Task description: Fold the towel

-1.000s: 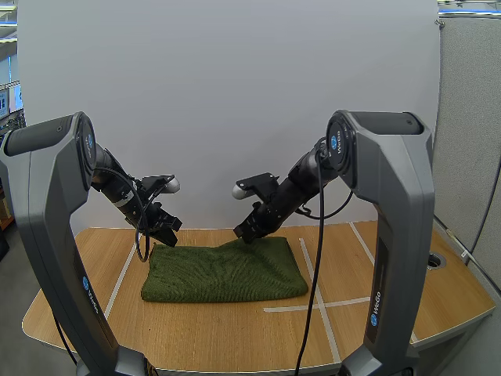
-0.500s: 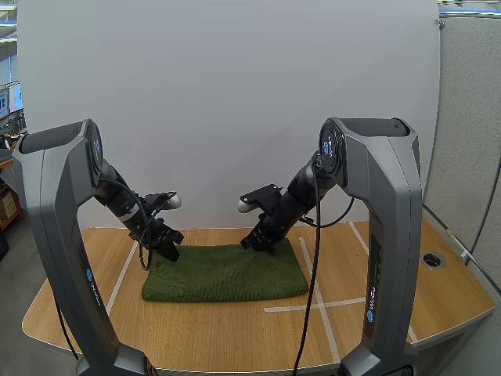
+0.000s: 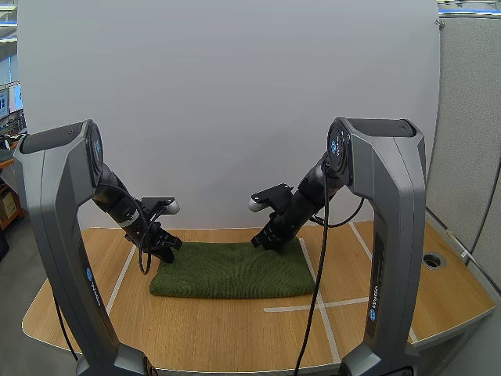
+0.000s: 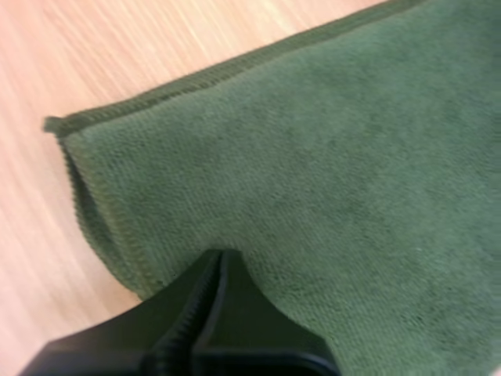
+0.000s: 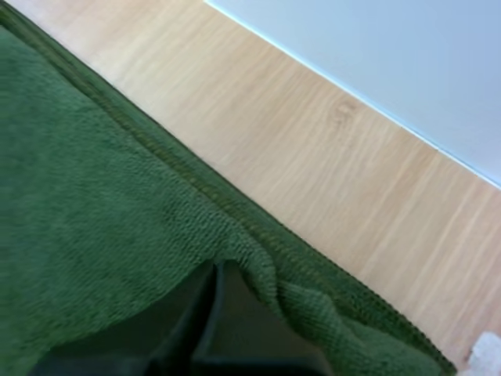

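A dark green towel (image 3: pixel 231 270) lies folded in a flat rectangle on the wooden table (image 3: pixel 235 329). My left gripper (image 3: pixel 167 252) is low at the towel's far left corner. In the left wrist view its fingers (image 4: pixel 221 254) lie together as one dark wedge, and the tip presses on the towel (image 4: pixel 329 157) near the hemmed corner. My right gripper (image 3: pixel 266 241) is down at the towel's far right edge. Its fingers (image 5: pixel 215 266) are also together, and the towel (image 5: pixel 94 204) bunches up around the tip beside the hem.
White tape lines (image 3: pixel 313 305) cross the table right of and in front of the towel. A round hole (image 3: pixel 433 260) sits near the table's right edge. A white wall stands close behind the table's far edge.
Both grippers have come down onto the towel. The raised right corner now lies flat, and the towel has shifted slightly to the right.
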{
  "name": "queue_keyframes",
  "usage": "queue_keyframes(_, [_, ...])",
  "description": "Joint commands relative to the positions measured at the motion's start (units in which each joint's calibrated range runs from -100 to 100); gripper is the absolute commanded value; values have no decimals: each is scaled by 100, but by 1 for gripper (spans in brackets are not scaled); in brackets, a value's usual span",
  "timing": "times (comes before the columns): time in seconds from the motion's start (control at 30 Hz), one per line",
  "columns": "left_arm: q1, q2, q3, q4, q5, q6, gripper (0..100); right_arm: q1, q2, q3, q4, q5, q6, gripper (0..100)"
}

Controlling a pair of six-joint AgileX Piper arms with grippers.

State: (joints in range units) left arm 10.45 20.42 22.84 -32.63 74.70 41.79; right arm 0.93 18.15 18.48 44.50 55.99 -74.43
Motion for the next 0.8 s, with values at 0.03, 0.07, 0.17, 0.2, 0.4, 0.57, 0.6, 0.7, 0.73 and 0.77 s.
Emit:
queue_keyframes(0.03, [-13,-354,25,9,334,0,0,-107,-511,-34,-38,344,107,0])
queue_keyframes(0.07, [-13,-404,25,9,334,8,0,-134,-579,-34,-87,344,136,0])
queue_keyframes(0.17, [-13,-536,25,9,226,54,0,-253,-653,-22,-154,344,145,0])
queue_keyframes(0.2, [-13,-548,25,9,114,54,0,-295,-653,-22,-154,344,145,0])
queue_keyframes(0.4, [-13,-340,25,-11,-385,149,0,-379,-462,-22,-192,284,145,0])
queue_keyframes(0.57, [-13,-93,25,-210,-623,282,0,-379,-99,-22,-148,50,145,0])
queue_keyframes(0.6, [-13,-53,25,-251,-669,297,0,-379,-5,-22,-148,-10,145,0])
queue_keyframes(0.7, [-13,95,25,-276,-782,343,0,-379,237,-22,-148,-152,145,0])
queue_keyframes(0.73, [-13,137,25,-276,-782,343,0,-379,297,-22,-148,-174,145,0])
queue_keyframes(0.77, [-13,184,25,-276,-847,343,0,-379,328,-22,-148,-196,145,0])
